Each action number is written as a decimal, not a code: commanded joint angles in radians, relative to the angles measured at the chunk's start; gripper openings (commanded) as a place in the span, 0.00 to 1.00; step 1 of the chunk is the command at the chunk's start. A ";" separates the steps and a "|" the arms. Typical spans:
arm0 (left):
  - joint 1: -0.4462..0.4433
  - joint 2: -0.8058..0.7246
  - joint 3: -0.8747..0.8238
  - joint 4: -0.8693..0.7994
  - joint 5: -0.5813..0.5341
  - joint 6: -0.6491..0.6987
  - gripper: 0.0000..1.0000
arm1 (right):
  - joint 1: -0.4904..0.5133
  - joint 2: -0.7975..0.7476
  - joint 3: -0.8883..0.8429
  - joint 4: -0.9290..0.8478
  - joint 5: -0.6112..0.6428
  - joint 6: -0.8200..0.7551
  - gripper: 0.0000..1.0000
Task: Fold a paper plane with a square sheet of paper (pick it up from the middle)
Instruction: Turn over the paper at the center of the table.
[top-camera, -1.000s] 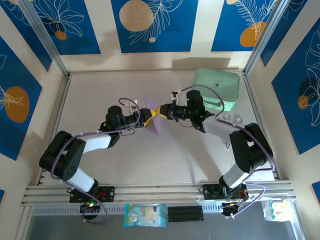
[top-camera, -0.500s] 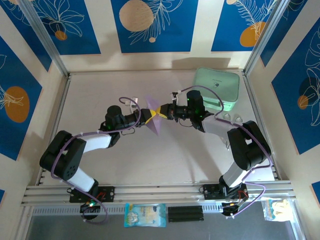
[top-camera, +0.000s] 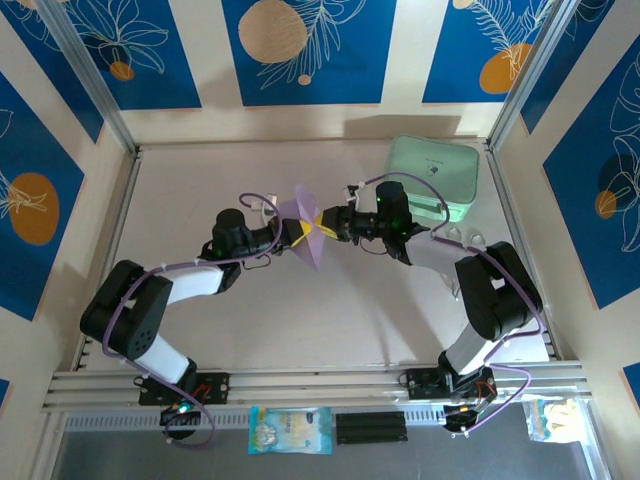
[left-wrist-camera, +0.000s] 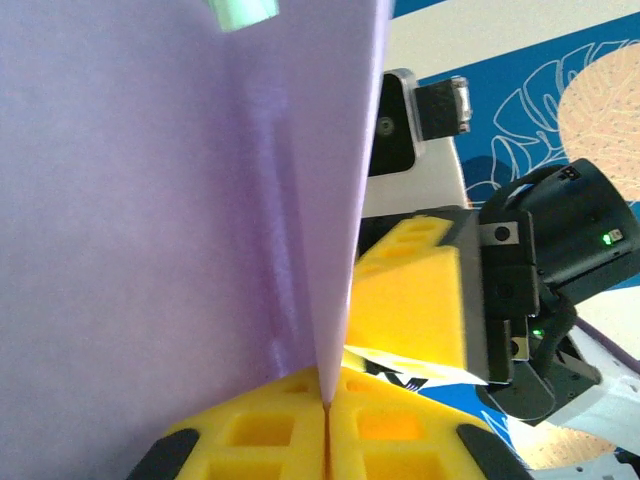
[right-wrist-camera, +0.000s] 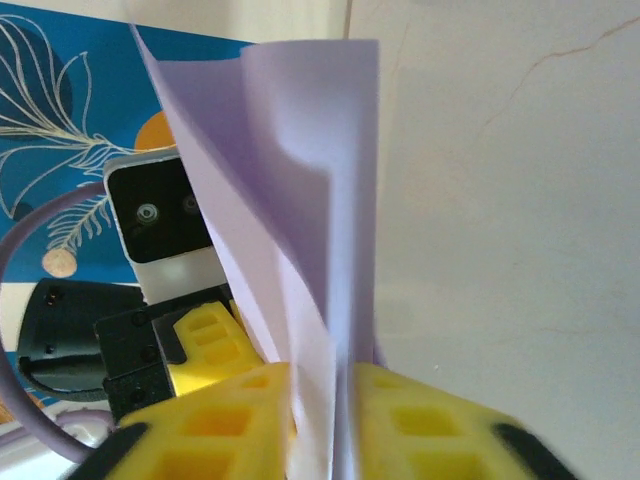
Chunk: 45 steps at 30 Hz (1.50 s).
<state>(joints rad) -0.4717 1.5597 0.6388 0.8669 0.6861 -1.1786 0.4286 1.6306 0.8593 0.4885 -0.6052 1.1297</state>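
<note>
Left gripper (top-camera: 297, 233), seen from above just left of the frame's centre, had its yellow fingers (left-wrist-camera: 250, 435) pressed flat together on the lower edge of the sheet of paper (top-camera: 296, 213). In the left wrist view that pinch sat at the bottom centre (left-wrist-camera: 326, 425), and the lilac sheet (left-wrist-camera: 170, 220) rose from it to cover the left half of the frame, a soft crease running up it.

Right gripper (top-camera: 322, 225) met it from the right, tip to tip. In its own wrist view its two yellow fingers (right-wrist-camera: 230, 410) stood a little apart at the bottom edge (right-wrist-camera: 320, 420), and the folded layers of the sheet (right-wrist-camera: 300, 150) passed up through the narrow gap, with a thin dark sliver beside the right-hand finger. One of those fingers (left-wrist-camera: 410, 295) lay just beside the paper's right edge in the left wrist view.

From above, the paper stood on edge off the table (top-camera: 190, 190), between the two grippers, with one point toward the top of the frame and another toward the bottom. A mint-green case (top-camera: 433, 178) lay at the upper right, well apart from the sheet.
</note>
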 joint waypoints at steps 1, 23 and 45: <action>-0.001 -0.019 0.040 -0.083 -0.014 0.075 0.09 | -0.016 -0.067 -0.020 -0.114 0.040 -0.075 0.35; -0.179 0.069 0.614 -1.594 -1.189 0.868 0.08 | -0.058 -0.318 -0.031 -0.636 0.531 -0.408 0.56; -0.318 0.519 0.836 -1.682 -1.334 0.737 0.18 | -0.125 -0.333 -0.070 -0.636 0.510 -0.383 0.55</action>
<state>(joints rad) -0.7738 2.0701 1.4410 -0.7921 -0.6743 -0.4042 0.3096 1.3098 0.8036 -0.1432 -0.0822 0.7403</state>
